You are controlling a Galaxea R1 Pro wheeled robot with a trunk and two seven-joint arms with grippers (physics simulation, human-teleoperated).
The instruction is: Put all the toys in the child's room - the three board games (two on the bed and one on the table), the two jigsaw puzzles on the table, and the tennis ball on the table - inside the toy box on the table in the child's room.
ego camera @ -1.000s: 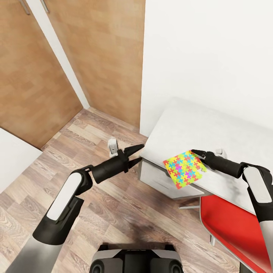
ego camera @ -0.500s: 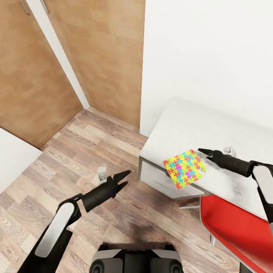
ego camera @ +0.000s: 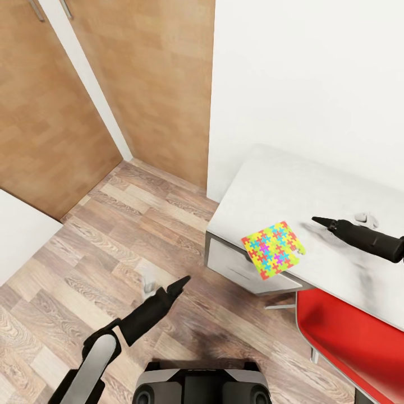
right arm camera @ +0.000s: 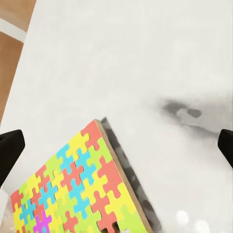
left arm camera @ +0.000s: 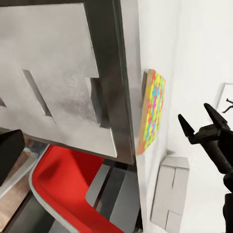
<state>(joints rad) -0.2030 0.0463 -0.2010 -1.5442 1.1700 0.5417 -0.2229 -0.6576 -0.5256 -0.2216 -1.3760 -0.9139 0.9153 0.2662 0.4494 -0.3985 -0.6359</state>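
A thin, flat jigsaw puzzle of interlocking pink, yellow, green, blue and orange pieces lies on the smooth light-grey table at its front edge, above a white drawer. The right tool hovers near it over the tabletop, jaws spread, empty. The left tool hangs over the wood-plank floor, fingers spread. A glossy red chair sits under the table.

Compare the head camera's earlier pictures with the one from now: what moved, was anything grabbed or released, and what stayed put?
The left gripper drew back from the table edge, down over the floor. The right gripper pulled back from the jigsaw puzzle corner; a gap now separates them. Nothing is held. The puzzle stayed put, still overhanging the table's front edge, as did the red chair.
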